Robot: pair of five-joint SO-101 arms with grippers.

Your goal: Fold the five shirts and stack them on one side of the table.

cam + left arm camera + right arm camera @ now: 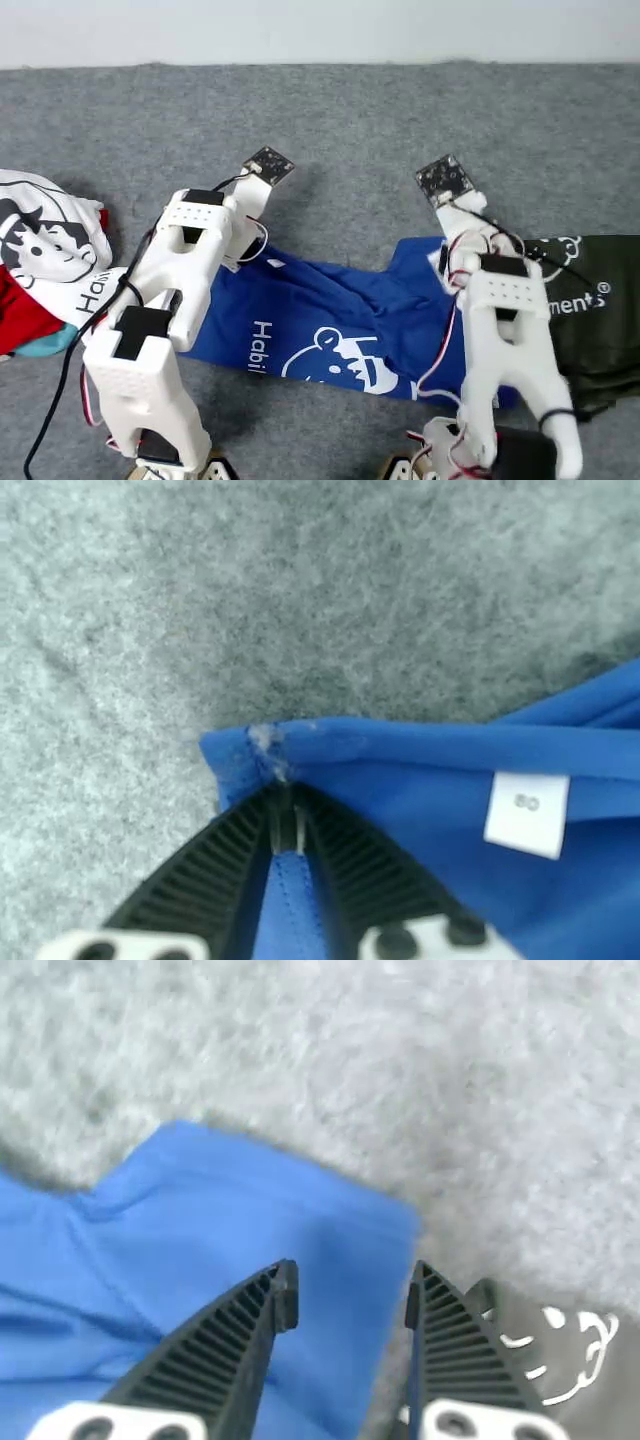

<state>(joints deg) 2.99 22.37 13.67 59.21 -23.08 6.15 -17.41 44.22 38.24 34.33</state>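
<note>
A blue shirt (330,325) with white print lies spread across the grey table between the two arms. My left gripper (283,802) is shut on a corner of the blue shirt (420,770) near its white size tag (526,813). In the high view that gripper (243,250) sits at the shirt's far left corner. My right gripper (346,1295) hangs open just above the blue shirt's (200,1230) far right corner, nothing between its fingers. In the high view it (462,250) is at that corner.
A dark green shirt (590,320) lies at the right edge, partly under the right arm, and its edge (560,1345) shows beside the right fingers. A pile of white, red and teal shirts (45,265) sits at the left edge. Bare grey felt (350,130) lies beyond.
</note>
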